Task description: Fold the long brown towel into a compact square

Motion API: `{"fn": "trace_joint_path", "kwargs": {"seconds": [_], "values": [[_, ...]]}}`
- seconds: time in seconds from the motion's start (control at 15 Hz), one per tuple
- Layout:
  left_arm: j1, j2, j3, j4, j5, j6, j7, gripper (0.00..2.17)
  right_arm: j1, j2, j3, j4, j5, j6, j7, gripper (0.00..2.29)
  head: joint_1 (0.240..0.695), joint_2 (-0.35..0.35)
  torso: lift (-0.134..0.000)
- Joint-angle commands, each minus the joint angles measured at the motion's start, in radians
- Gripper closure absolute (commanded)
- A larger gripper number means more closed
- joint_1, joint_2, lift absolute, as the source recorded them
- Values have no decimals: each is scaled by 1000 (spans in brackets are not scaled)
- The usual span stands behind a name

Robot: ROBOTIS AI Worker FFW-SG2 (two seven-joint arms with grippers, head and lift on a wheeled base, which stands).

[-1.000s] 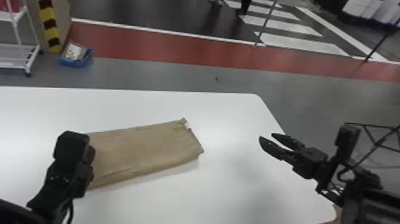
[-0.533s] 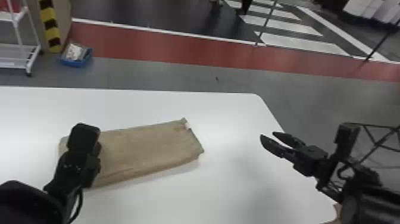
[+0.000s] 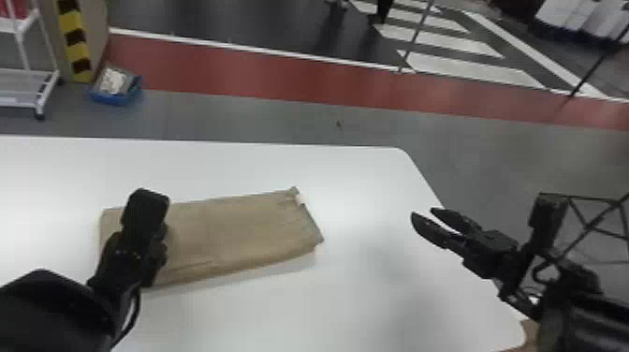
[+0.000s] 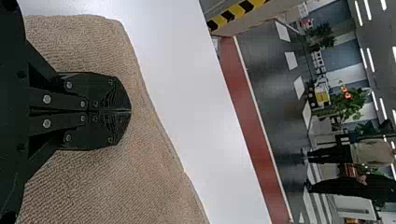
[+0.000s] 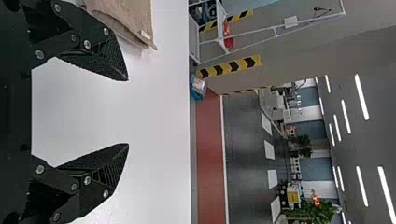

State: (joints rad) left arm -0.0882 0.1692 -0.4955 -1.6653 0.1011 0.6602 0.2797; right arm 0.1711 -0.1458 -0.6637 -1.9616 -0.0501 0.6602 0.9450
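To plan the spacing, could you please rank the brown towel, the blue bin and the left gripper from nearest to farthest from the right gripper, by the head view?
From the right gripper:
1. Brown towel: on the table, to its left.
2. Left gripper: over the towel's left part.
3. Blue bin: on the floor beyond the table.

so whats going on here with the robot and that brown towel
A robot is partway through folding a brown towel on a white table. The towel lies as a flat oblong, not yet a compact square. The left hand is over the towel's left part with its fingers shut; whether it touches the cloth, I can't tell. The right hand is open over the table, off to the right of the towel, holding nothing.
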Motion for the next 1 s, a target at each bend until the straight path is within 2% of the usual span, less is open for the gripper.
{"fn": "trace_joint_path", "kwargs": {"seconds": [0.0,0.27,0.47,0.53,0.67,0.8,0.93], "values": [[-18,-14,-15,19,-4,-20,-2,2135,13,0,-14,-6,-8,2,1,451,695,-350,-125],[-48,-37,-32,42,-8,-35,-5,2132,30,-1,-43,-22,-11,8,11,451,695,-350,-125],[-51,-39,-41,38,-8,-35,-4,2132,33,0,-43,-34,-13,36,8,451,695,-350,-125],[-31,-33,-32,19,-6,-41,4,2132,27,0,-39,-34,-14,57,6,448,695,-350,-125],[19,-22,-3,-76,-1,-38,-4,2132,5,2,-20,-52,-14,140,5,205,695,-350,-125],[64,9,37,-152,3,-13,-10,2132,-41,8,12,-66,-34,293,0,201,695,-350,-125],[88,33,58,-191,5,11,-13,2132,-88,29,64,-103,-80,465,-51,103,695,-350,-125]]}}
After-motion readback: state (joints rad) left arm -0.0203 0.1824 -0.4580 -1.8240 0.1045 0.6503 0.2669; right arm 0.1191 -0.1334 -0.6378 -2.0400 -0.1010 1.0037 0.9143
